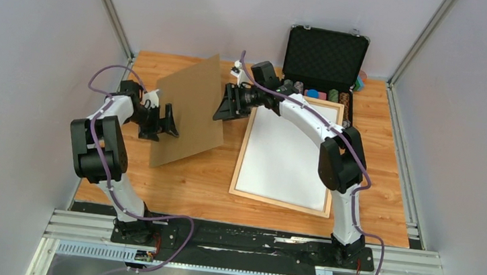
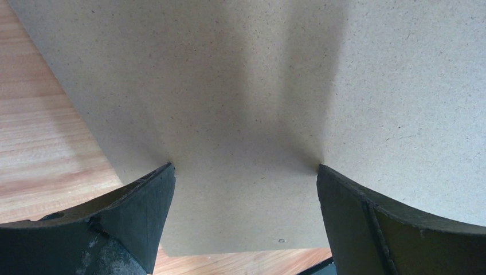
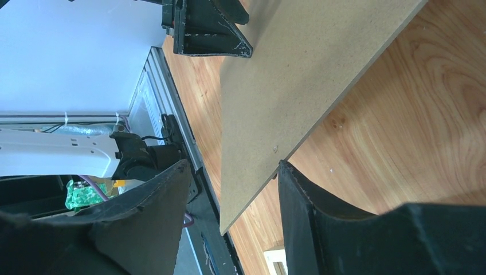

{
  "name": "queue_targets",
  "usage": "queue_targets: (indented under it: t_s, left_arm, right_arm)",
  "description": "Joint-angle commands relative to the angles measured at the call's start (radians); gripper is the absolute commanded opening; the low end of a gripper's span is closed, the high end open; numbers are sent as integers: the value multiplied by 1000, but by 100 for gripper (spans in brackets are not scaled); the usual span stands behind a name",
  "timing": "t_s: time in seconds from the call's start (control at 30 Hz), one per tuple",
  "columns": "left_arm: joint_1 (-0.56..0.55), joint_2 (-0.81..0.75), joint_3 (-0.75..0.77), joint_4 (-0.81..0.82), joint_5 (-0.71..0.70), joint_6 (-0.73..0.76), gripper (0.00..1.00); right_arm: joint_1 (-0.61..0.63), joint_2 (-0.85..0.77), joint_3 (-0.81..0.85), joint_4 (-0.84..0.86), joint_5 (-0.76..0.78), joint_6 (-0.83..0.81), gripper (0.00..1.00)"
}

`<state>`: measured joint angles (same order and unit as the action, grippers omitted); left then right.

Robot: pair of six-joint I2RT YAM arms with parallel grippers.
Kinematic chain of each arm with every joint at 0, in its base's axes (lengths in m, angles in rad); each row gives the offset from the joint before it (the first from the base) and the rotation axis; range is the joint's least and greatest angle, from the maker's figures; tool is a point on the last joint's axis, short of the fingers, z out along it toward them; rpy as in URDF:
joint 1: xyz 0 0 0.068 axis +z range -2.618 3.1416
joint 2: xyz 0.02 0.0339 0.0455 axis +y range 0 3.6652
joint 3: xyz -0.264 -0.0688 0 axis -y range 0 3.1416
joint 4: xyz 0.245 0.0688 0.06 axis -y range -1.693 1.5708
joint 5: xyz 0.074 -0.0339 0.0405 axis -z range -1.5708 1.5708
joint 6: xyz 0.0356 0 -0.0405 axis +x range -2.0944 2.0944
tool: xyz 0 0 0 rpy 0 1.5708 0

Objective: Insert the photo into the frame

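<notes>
The right gripper point(image 1: 225, 109) has its black, wedge-shaped fingers set about half apart, straddling the edge of a thin brown board point(image 1: 193, 106). Its wrist view shows one finger point(image 3: 321, 229) touching that edge and a gap on the other side, so it isn't pinching. At its 9 o'clock the left gripper point(image 1: 169, 123) stands at its widest, and its own camera sees little but the board's speckled, matte fibre face running across both dark fingers. From above, the board is a flat rectangle tipped up steeply between the two arms; whether its lower edge rests on the orange wood-grain table point(image 1: 189, 179) I cannot tell. At the right gripper's 4 o'clock the thin pale-wood frame point(image 1: 278, 203) lies flat, with the photo point(image 1: 286, 152) inside it, plain white side up; only the top view shows it whole. At the frame's 12 o'clock a black foam-lined case point(image 1: 325, 54) stands open.
</notes>
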<state>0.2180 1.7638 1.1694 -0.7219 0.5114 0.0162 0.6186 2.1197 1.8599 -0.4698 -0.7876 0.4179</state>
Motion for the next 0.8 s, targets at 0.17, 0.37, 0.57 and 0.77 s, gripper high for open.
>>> queue_targets:
  t_s: [0.17, 0.37, 0.57, 0.77]
  left_arm:
    - [-33, -12, -11, -28, 179, 22, 100]
    - [-34, -47, 1, -48, 214, 33, 100]
    - [-34, -80, 12, -81, 248, 41, 100]
    - [-33, -135, 28, -118, 270, 48, 100]
  right_arm:
    - [75, -84, 71, 105, -125, 52, 55]
    - [101, -105, 76, 128, -156, 76, 55]
    - [111, -100, 105, 143, -181, 89, 55]
    - [119, -55, 165, 143, -198, 101, 56]
